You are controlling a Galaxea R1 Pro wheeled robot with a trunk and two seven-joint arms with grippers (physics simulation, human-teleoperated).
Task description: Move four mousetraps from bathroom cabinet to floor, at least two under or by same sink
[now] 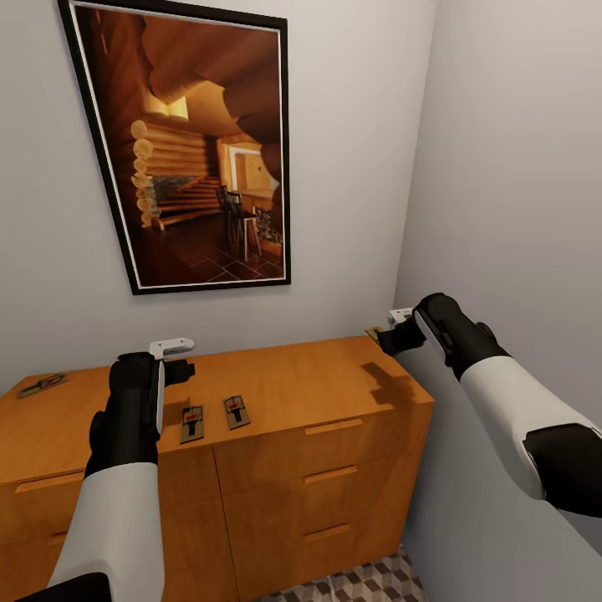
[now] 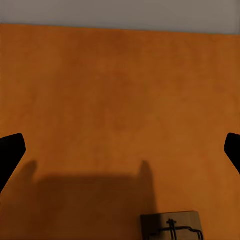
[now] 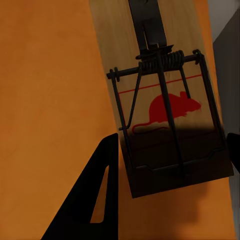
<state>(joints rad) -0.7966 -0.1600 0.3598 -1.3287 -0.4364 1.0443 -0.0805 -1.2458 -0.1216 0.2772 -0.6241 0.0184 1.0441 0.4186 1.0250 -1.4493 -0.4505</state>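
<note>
Mousetraps [image 1: 237, 411], four, lie on the cabinet [image 1: 334, 380]; two hands [image 1: 171, 358] spread.

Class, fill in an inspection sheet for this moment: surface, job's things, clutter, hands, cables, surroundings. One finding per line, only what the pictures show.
Surface: orange wooden cabinet, drawers shut.
Job's things: two mousetraps side by side near the front edge; one at the far left end; one at the back right corner under the right hand.
Clutter: nothing seen.
Hands: left hand open above the cabinet top, empty; right hand open, fingers either side of the corner mousetrap, not closed on it.
Cables: nothing seen.
Surroundings: framed picture on grey wall; cube-pattern floor below.
</note>
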